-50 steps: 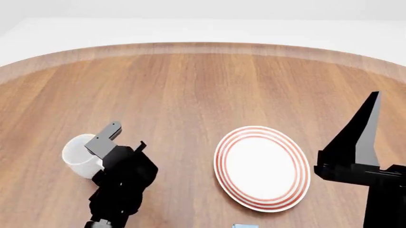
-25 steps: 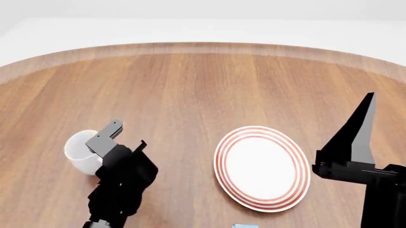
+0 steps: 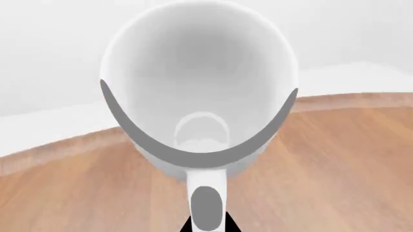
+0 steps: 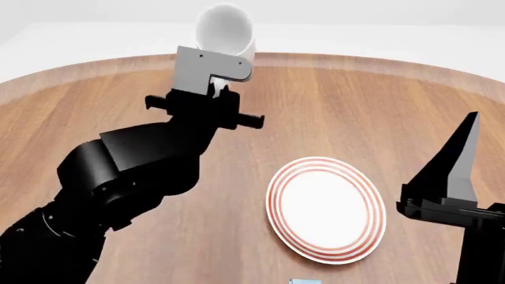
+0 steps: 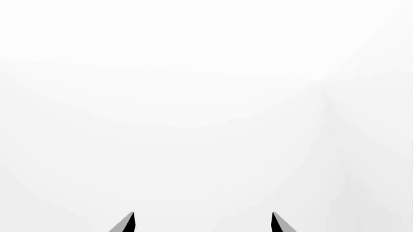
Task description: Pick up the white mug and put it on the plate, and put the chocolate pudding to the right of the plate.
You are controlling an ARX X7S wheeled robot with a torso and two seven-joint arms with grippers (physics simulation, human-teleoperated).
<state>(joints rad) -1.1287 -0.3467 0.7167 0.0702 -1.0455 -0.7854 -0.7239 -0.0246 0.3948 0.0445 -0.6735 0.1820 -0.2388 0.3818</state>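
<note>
A: Item one from my console, the left arm [image 4: 134, 171]: glossy black, bulky rounded segments, faceted shading. Its left gripper [image 4: 211, 74] carries a flat light-grey plate with two small dark screw dots, plus a black crossbar pin.

B: Item two, the right gripper [image 4: 453, 171]: tall, tapered, black with a grey face, on a blocky black mount. No cables or markings I can make out.

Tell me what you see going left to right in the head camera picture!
Left gripper holding up the white mug → the plate on the table → right gripper at the edge.
</note>
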